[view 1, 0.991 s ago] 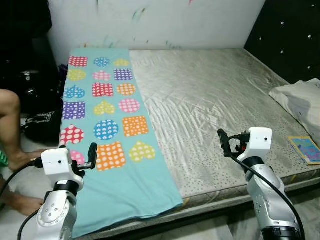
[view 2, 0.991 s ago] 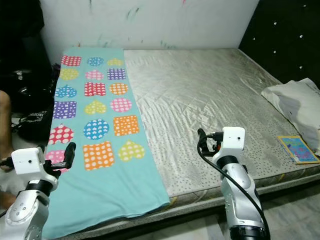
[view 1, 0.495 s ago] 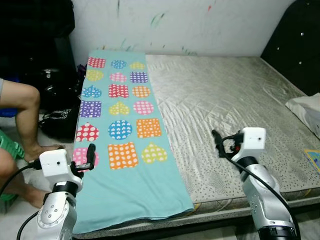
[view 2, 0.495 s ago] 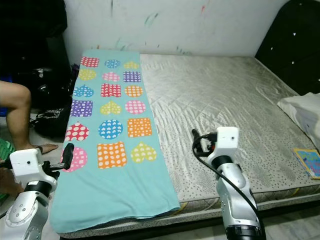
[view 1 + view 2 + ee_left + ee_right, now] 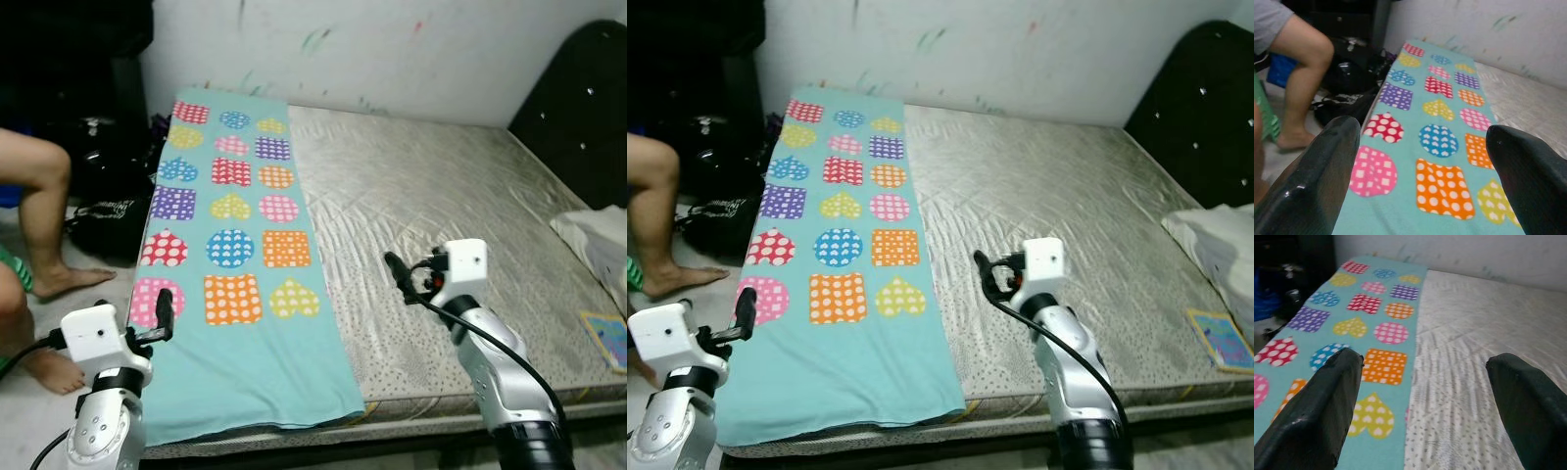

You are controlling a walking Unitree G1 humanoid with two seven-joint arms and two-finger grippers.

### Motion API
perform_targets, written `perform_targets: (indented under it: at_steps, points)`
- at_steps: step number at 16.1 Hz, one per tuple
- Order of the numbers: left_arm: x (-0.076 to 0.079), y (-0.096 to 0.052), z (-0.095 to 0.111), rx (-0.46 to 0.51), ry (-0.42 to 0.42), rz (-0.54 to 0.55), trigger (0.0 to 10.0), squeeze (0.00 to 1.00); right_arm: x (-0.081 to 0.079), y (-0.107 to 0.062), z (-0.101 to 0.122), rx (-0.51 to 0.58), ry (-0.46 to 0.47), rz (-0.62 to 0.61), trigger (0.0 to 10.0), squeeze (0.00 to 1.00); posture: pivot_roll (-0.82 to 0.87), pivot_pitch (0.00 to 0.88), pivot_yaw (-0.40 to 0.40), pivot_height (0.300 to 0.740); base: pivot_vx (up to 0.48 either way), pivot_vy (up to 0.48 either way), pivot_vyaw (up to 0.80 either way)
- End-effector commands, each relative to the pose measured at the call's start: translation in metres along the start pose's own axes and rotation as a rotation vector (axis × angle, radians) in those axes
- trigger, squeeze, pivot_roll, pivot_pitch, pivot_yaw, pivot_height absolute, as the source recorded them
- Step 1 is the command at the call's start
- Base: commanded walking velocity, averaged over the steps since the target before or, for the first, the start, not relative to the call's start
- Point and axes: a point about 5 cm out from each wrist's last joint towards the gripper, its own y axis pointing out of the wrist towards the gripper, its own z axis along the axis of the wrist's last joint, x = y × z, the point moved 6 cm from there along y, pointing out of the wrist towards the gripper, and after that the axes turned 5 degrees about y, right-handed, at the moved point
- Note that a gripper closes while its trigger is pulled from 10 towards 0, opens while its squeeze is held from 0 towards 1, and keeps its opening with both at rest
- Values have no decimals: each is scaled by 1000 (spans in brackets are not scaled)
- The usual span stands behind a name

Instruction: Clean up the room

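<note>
One patterned turquoise blanket (image 5: 230,245) lying along the mattress (image 5: 460,211) at centre left, two grippers hovering, left gripper (image 5: 163,311) and right gripper (image 5: 395,269) both spread apart, one pillow (image 5: 600,235) and one booklet (image 5: 608,338) being cut off at right, one person's legs (image 5: 39,211) partly showing.

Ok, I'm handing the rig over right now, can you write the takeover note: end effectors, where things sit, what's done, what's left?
Left end effector: open, empty, raised at the near left edge of the blanket.
Right end effector: open, empty, over the bare mattress just right of the blanket.
Blanket lies flat along the mattress's left side, near end hanging over the edge. Pillow and a booklet at the far right. A person's legs by the bed's left side.
Done: nothing gripped.
Left: tidying the blanket, pillow and booklet.
</note>
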Motion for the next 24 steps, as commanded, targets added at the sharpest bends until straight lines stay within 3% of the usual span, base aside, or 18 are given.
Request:
perform_targets:
  at_steps: [1,11,17,24]
  points:
    - [2,0,6,27,1,1,10000,0,6,-1,-1,-6,-9,-13,10000,0,86,20,-154,740,0,0,0]
    - [36,31,14,29,20,-169,10000,0,31,-27,3,86,31,-177,10000,0,-22,23,12,740,0,0,0]
    - [45,34,12,24,27,-202,10000,0,33,-31,5,111,44,-211,10000,0,-37,18,46,740,0,0,0]
    - [45,34,12,24,27,-202,10000,0,33,-31,5,111,44,-211,10000,0,-37,18,46,740,0,0,0]
